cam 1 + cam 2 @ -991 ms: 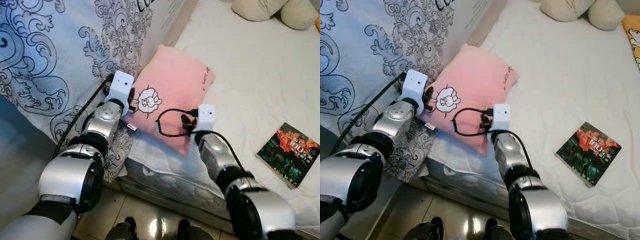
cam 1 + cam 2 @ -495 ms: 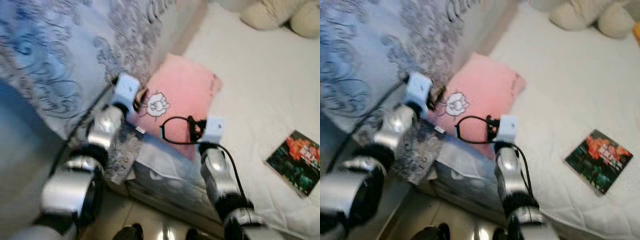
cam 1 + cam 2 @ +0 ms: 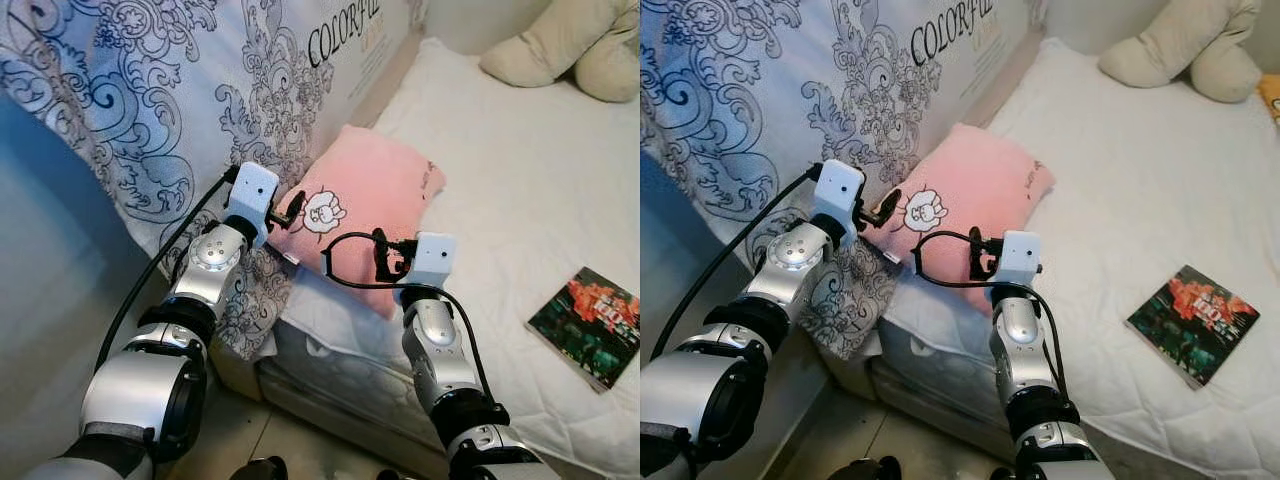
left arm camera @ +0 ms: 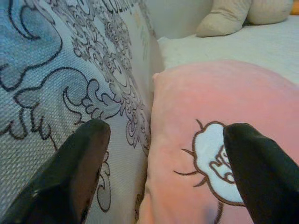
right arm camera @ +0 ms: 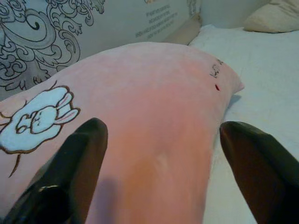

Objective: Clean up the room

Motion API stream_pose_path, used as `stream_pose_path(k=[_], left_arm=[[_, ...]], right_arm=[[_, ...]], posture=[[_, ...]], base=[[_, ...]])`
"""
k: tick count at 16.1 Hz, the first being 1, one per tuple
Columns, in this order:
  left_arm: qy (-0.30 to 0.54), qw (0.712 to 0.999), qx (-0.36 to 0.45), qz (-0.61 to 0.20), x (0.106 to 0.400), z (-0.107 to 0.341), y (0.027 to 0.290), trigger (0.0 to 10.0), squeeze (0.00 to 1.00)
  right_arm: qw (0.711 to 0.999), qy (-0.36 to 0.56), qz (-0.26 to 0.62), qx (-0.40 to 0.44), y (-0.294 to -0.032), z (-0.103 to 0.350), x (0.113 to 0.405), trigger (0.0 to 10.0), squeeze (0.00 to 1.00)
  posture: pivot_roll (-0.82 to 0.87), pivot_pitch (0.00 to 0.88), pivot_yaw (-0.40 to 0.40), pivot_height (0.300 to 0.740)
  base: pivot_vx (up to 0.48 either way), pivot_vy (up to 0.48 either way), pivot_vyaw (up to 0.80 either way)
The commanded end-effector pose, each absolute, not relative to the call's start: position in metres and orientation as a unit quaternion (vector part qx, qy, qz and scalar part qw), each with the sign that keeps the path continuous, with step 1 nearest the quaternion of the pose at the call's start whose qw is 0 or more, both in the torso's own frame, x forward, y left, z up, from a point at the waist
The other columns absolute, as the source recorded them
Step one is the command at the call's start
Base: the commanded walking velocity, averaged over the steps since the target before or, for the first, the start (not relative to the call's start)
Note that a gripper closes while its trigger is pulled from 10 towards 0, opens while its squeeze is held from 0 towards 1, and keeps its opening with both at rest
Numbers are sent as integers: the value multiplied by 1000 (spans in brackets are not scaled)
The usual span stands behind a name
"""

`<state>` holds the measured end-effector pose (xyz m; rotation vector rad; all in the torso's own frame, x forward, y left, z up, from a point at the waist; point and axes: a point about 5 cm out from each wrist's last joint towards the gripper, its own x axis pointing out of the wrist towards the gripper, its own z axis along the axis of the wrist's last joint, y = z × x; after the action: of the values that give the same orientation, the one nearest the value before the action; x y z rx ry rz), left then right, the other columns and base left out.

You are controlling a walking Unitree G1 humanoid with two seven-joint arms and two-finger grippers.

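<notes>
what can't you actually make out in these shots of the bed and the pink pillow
- Book: cover print too small to read in the eye views.
- Pink pillow: its near end is hidden by the right claw and its cable; the small mark near its far end is too small to read.
- Beige plush toy: cut off by the top edge.
- Lettering on the patterned cover: smaller lines are too small to read.
- Left claw: contact with the pillow is unclear.

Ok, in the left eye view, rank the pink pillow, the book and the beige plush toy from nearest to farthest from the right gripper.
1. pink pillow, directly ahead of the right gripper.
2. book, on the mattress off to its right.
3. beige plush toy, far corner of the bed.
</notes>
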<state>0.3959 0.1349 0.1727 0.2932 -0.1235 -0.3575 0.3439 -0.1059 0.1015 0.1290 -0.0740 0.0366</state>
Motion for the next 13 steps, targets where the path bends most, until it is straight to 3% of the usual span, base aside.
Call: stream_pose_path(k=[1,8,9,10,13], left_arm=[[-78,969,147,-182,397,181,132,10000,1000],[-78,969,147,-182,397,181,132,10000,1000],[-52,978,52,-196,375,136,121,10000,0],[-11,981,-55,-188,348,92,108,10000,0],[13,983,-71,-169,339,76,111,10000,0]], right_arm=[[997,-43,16,60,-107,102,343,10000,1000],[997,-43,16,60,-107,102,343,10000,1000],[997,-45,-56,3,-152,87,311,10000,0],[989,-28,-125,-73,-199,75,278,10000,0],[984,-32,-130,-120,-205,81,271,10000,0]], posture=[[120,38,11,740],[120,38,11,740],[81,0,-1,740],[81,0,-2,740],[88,0,-15,740]], base=[[0,0,0],[0,0,0],[0,0,0],[0,0,0],[0,0,0]])
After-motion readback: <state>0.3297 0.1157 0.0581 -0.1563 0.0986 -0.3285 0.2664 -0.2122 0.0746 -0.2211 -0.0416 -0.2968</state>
